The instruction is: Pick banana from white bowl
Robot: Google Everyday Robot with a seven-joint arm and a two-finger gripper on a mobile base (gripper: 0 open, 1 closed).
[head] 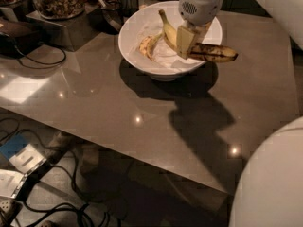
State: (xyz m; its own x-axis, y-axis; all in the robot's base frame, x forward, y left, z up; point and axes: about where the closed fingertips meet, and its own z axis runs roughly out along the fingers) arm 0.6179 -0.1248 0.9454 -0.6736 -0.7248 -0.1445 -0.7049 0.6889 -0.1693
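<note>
The large white bowl (pixel 142 56) stands at the back of the grey table. My gripper (pixel 188 40) hangs over the bowl's right half and is shut on the banana (pixel 213 53). This is the long yellow one with dark-brown blotches. Its stem (pixel 164 20) points up and left, and its dark end sticks out past the bowl's right rim. The banana looks raised off the bowl's bottom. A smaller, curved, lighter banana (pixel 147 44) lies inside the bowl to the left of the gripper.
Glass jars of nuts (pixel 59 0) stand on a dark stand at the back left, near the bowl. Cables (pixel 33 56) lie on the table's left side. The table's front edge (pixel 142 157) runs diagonally, with cables and boxes on the floor below. My white body (pixel 270 183) fills the lower right.
</note>
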